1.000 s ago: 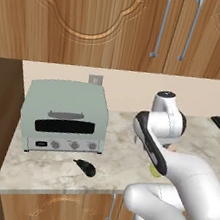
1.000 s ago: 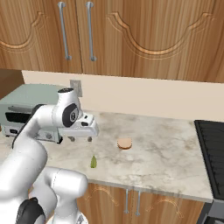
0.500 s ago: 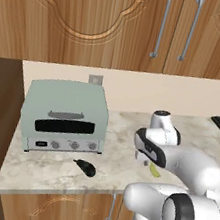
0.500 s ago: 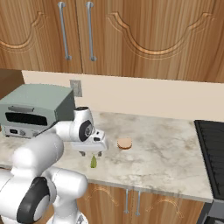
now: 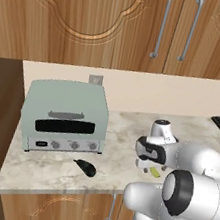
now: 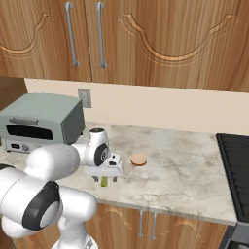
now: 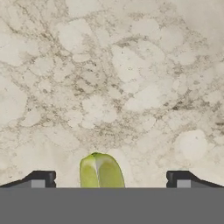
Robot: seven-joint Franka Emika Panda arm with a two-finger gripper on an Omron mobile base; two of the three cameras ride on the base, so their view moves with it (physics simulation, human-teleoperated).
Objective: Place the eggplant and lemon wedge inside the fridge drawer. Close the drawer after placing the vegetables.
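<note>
The gripper [image 7: 107, 178] hangs wide open over the counter [image 7: 131, 87]; the lemon wedge [image 7: 101, 171] lies between its fingertips, ungrasped.

Marble counter [image 5: 129, 130] bears toaster oven [image 5: 64, 117], eggplant [image 5: 86, 167], lemon wedge [image 7: 101, 171], bun [image 6: 138, 159].

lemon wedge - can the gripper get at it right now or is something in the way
Probably yes. The gripper is open right above the lemon wedge, which sits between the fingertips on bare counter. The bun and eggplant lie off to either side.
</note>
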